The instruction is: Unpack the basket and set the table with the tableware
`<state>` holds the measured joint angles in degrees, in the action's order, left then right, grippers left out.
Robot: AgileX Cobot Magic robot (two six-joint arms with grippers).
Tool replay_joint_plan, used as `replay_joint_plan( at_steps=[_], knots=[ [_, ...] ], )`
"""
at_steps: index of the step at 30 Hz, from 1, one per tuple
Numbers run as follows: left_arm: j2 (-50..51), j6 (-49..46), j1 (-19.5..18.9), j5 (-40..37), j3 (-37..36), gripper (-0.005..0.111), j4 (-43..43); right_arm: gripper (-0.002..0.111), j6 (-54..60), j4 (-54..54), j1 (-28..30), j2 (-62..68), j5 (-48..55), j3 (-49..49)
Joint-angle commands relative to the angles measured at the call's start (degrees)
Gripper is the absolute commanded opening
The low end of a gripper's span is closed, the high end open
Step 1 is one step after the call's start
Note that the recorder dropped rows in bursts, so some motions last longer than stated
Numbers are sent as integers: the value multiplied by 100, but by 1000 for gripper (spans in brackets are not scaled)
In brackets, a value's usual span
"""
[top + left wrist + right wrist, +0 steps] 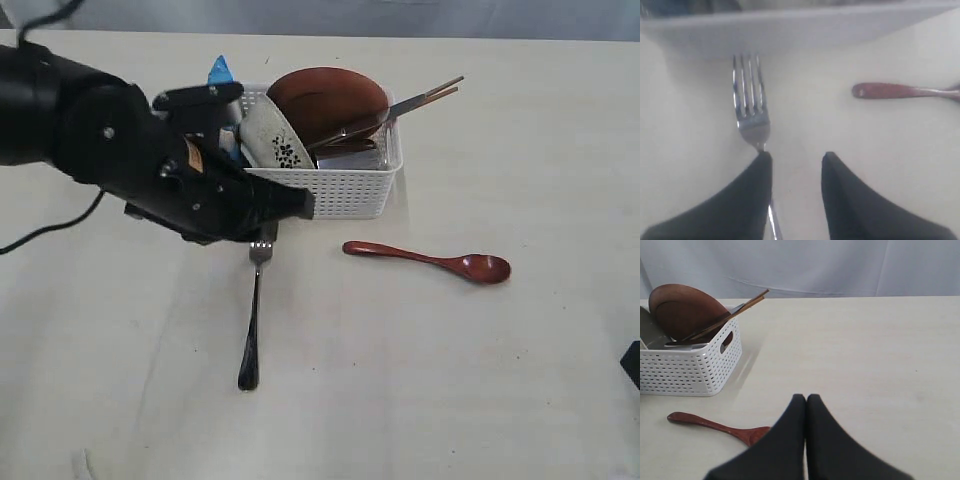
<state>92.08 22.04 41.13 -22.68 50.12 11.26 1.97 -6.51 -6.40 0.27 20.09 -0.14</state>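
Observation:
The steel fork (254,305) (751,107) lies flat on the table (480,380), tines toward the white basket (350,190). My left gripper (796,156) hovers open over its neck, the handle running along one finger's inner edge, nothing clamped. The dark red spoon (430,262) (900,91) (715,426) lies on the table in front of the basket. Inside the basket lean the brown plate (325,100) (685,310), floral bowl (275,140), chopsticks (435,95) (735,312) and a knife (395,108). My right gripper (806,397) is shut and empty, near the spoon's bowl.
A blue chip bag (220,70) pokes up from inside the basket's left end. The left arm's black body (120,150) covers the basket's left end. A dark bit of the right arm (632,362) shows at the right edge.

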Motion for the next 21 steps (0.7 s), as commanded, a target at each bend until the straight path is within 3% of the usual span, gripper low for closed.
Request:
replay_joint_plan(
  at_steps=[1,4,5,12,21],
  knots=[
    [-980,-120,12,-188,-32,19,-648,-1,1,38,16,-27,-49,14],
    [-1664,-120,12,-496,-38,2,-1158,-1,1,38,16,-27,-49,14],
    [-1847,-120,12,-572,-38,0,-1261,-1,1,38,16,-27,-49,14],
    [-3533,-120,12,-608,-156,0,-1617,-1,1,38,16,-27,-49,14],
    [-5998,-155,12,215,-1390,0,-2221,-1,1,38,16,-27,-49,14]
  ],
)
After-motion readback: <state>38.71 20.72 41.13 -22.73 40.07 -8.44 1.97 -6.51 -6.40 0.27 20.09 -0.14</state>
